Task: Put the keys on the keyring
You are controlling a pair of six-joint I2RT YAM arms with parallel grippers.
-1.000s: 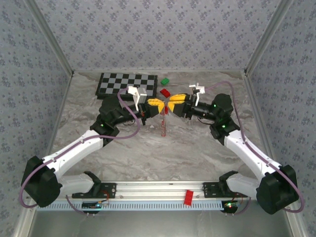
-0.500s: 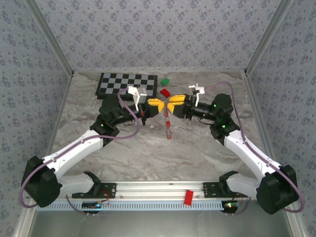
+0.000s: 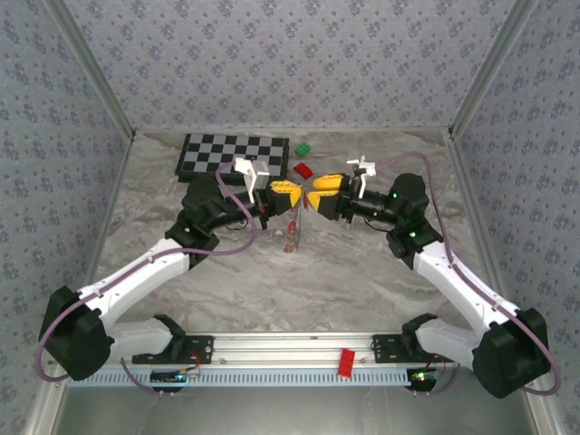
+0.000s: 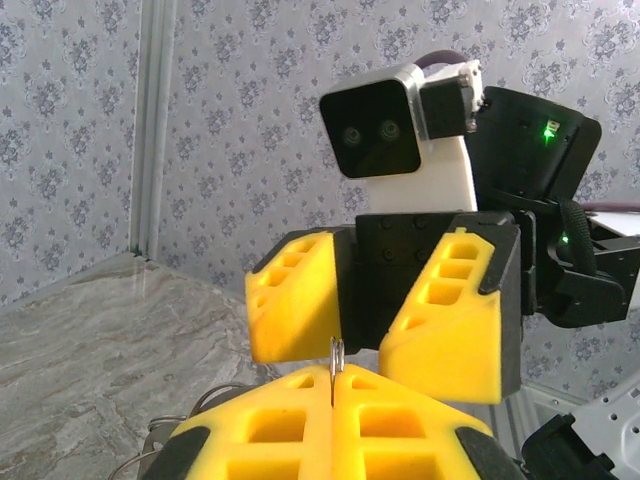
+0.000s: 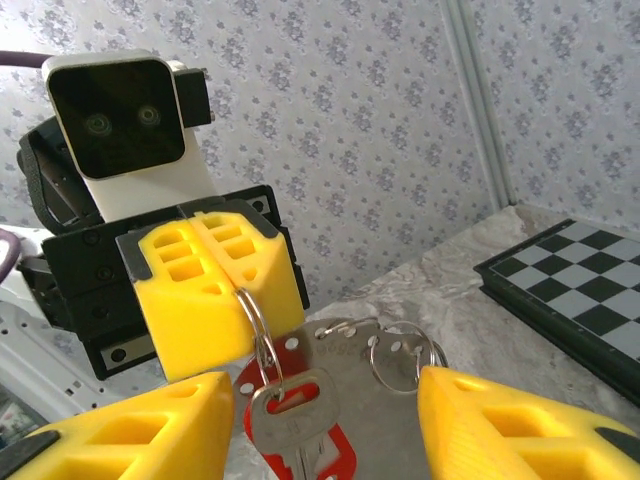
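Observation:
My left gripper (image 3: 292, 193) is shut on the thin metal keyring (image 5: 254, 318); in the left wrist view the ring's edge (image 4: 336, 357) pokes up between its closed yellow fingers (image 4: 390, 420). A silver key (image 5: 292, 420) hangs on that ring, with a red tag (image 5: 335, 455) behind it. Behind them hang a holed metal plate (image 5: 350, 360) and a second ring (image 5: 400, 360). The whole bundle (image 3: 292, 236) dangles above the table. My right gripper (image 3: 319, 192) faces the left one. Its jaws stand open on either side of the key without touching it (image 5: 325, 400).
A folded chessboard (image 3: 234, 154) lies at the back left of the marble table (image 3: 362, 272). A green block (image 3: 302, 149) and a red block (image 3: 304, 169) sit just behind the grippers. Another red block (image 3: 345, 362) rests on the front rail.
My right gripper's jaws have opened wider. The hanging keys swung right, then back left under my left gripper, which has not moved.

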